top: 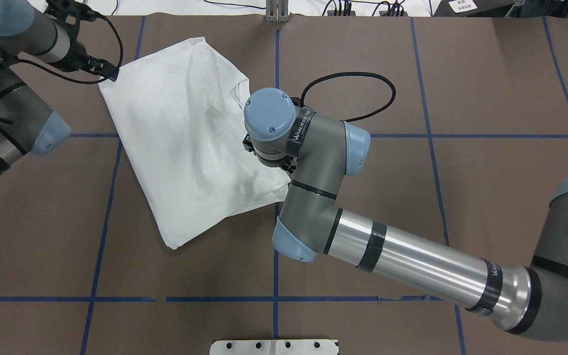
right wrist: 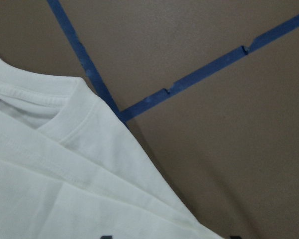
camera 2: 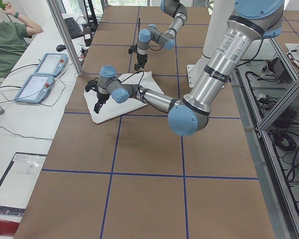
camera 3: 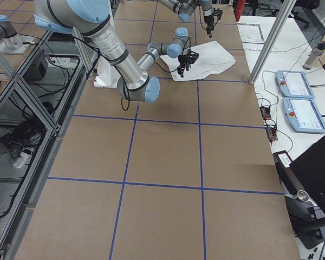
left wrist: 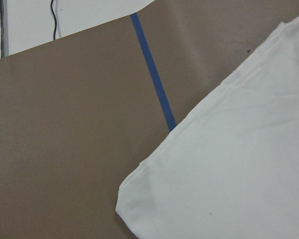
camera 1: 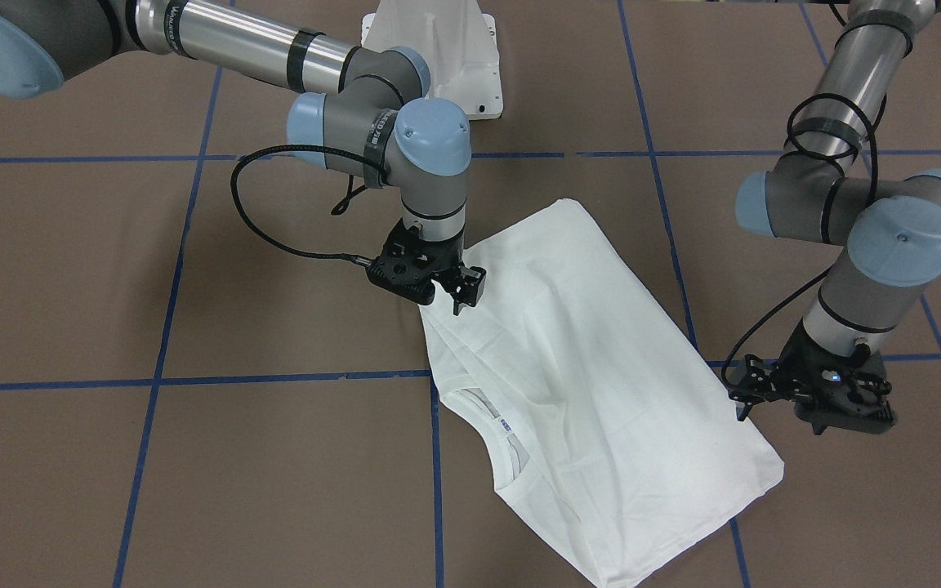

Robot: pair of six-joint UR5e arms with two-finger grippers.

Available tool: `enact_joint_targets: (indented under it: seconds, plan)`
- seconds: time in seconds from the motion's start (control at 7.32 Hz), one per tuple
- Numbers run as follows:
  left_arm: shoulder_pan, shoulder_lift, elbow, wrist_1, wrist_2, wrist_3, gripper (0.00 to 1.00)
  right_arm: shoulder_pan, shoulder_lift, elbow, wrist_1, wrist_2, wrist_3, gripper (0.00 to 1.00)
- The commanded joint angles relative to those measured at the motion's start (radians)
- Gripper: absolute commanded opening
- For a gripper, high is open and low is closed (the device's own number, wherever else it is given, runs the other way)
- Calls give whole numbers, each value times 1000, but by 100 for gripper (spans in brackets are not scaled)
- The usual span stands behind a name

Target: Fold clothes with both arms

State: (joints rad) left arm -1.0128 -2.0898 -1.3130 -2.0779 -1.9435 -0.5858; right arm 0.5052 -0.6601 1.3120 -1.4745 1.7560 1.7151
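Note:
The clothes are one white shirt (camera 1: 601, 367), folded and lying flat and slanted on the brown table. Its ribbed collar (camera 1: 503, 437) and small neck label face the front-facing camera. My right gripper (camera 1: 462, 298) hovers over the shirt's edge near the collar side and looks open, holding nothing. My left gripper (camera 1: 738, 396) sits just off the opposite edge, apart from the cloth, and also looks open. From overhead the shirt (top: 185, 138) has the left gripper (top: 114, 75) at its far corner, while the right wrist hides its own gripper. The right wrist view shows the collar (right wrist: 35, 97).
Blue tape lines (camera 1: 291, 378) grid the brown table. The white pedestal base (camera 1: 438, 49) stands behind the shirt. A seated person (camera 2: 10, 40) and two teach pendants (camera 2: 45, 64) are on the side bench beyond the table's far edge.

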Motion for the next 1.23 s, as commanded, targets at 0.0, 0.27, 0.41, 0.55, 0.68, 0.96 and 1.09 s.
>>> enact_joint_targets:
  seconds: [0.0, 0.27, 0.41, 0.55, 0.68, 0.96, 1.09]
  plan:
    - [0, 1, -3, -1, 0, -8, 100, -8, -38, 1, 43, -12, -11, 75]
    - [0, 1, -3, -1, 1, -8, 100, -17, -50, 7, 45, -10, -15, 46]
    - [2, 1, -5, -1, 2, -8, 100, -17, -49, 13, 45, -12, -14, 10]
    - [2, 1, -5, -1, 2, -8, 100, -17, -52, 13, 45, -12, -14, 1]
    - [2, 1, -5, -1, 2, -9, 100, -17, -58, 15, 43, -12, -14, 0]
    - [2, 1, -3, -1, 2, -34, 100, -17, -56, 33, 37, -10, -15, 0]
    - [5, 2, -5, -1, 2, -35, 100, -17, -58, 82, -2, -4, -15, 0]
